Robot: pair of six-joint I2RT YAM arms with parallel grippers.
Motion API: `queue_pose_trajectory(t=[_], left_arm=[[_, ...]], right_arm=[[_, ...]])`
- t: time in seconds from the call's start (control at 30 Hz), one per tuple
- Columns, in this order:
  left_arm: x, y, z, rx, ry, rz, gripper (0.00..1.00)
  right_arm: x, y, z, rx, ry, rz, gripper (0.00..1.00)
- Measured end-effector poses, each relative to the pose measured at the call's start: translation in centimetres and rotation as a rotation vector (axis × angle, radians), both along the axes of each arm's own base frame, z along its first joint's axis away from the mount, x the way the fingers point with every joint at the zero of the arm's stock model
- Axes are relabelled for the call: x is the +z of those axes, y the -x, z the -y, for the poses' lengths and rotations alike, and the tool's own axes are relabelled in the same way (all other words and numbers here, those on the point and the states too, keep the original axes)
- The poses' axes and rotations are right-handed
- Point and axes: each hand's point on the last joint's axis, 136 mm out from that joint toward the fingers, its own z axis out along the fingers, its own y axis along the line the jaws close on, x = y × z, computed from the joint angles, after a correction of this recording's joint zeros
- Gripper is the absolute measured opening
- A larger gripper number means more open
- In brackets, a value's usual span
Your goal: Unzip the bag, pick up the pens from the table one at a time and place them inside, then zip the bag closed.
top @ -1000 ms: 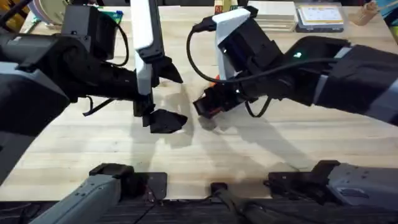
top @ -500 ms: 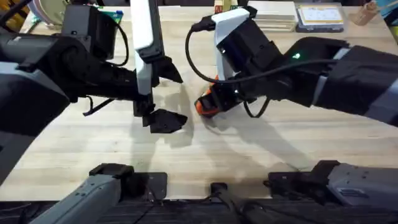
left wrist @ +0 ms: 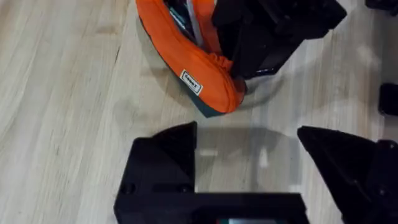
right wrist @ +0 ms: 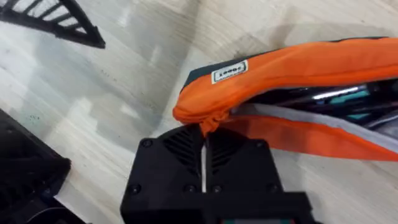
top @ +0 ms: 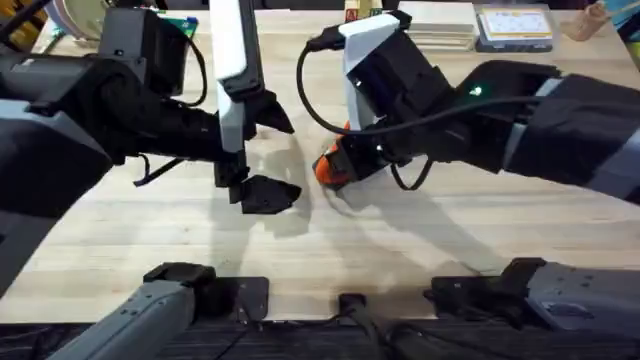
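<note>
Orange bag (top: 330, 168), soft pouch with dark base edge, lay on the light plank bench (top: 300, 250), its near end poking out from under the right arm's wrist in the overhead view. Zip stood open along the top: the right wrist view showed a gaping seam with dark and pale slim shapes inside the bag (right wrist: 298, 93), possibly pens, though they were too hidden to name.

Right gripper (right wrist: 203, 138) sat at the bag's end, jaws pressed together on the puckered orange fabric there, at or beside the zip's end; whether a pull tab lay between them could not be told. The bag's long axis ran away from those jaws at a slant.

Left gripper (left wrist: 249, 155) hung just beside the same end of the bag (left wrist: 193, 62), slightly apart from it, jaws spread wide with nothing between them. The bag lay ahead of those jaws, its long axis running away at a slant.

Judgement: the right arm was the nearer and already had the bag; closing the zip would call for a pull along that long axis, with the left jaws well placed to pin the near end.

Left wrist view showed the small white label and the teal base corner; overhead view showed neither, giving only an orange tip beneath the right arm.
</note>
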Motion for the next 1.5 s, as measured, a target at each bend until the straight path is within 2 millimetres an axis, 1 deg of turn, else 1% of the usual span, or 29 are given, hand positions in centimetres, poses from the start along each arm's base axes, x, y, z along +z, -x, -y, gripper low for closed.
queue_pose_trajectory(t=[0.13, 0.3, 0.33, 0.4, 0.73, 0.8, 0.93, 1.23, 1.5], left_arm=[[0.0, 0.0, 0.0, 0.000, 0.000, 0.001, 0.993], [0.0, 0.0, 0.0, 0.000, 0.000, 0.000, 0.993], [0.0, 0.0, 0.0, 0.000, 0.000, 0.000, 0.995], [0.0, 0.0, 0.0, 0.000, 0.000, 0.000, 0.994], [0.0, 0.0, 0.0, 0.000, 0.000, -0.002, 0.993], [-0.3, -0.1, 0.0, 0.000, -0.002, -0.016, 0.993], [-1.6, -0.5, 0.2, -0.003, 0.002, -0.077, 0.993], [-3.5, -2.3, 1.6, -0.033, 0.092, -0.160, 0.995], [-5.2, -2.5, 4.0, -0.117, 0.126, -0.190, 0.995]], right_arm=[[0.8, 0.0, 0.2, -0.003, -0.012, 0.018, 0.034], [3.3, 0.1, 0.4, -0.007, -0.062, 0.079, 0.033], [4.4, 0.1, 0.5, -0.010, -0.082, 0.103, 0.033], [4.7, 0.2, 0.6, -0.011, -0.088, 0.110, 0.031], [4.7, 0.3, 0.8, -0.011, -0.089, 0.111, 0.031], [4.8, 0.2, 0.7, -0.011, -0.092, 0.114, 0.031], [5.0, 0.0, 0.5, -0.012, -0.101, 0.125, 0.031], [5.2, -0.2, 0.3, -0.019, -0.114, 0.134, 0.031], [5.2, -0.2, 0.3, -0.029, -0.118, 0.129, 0.031]])
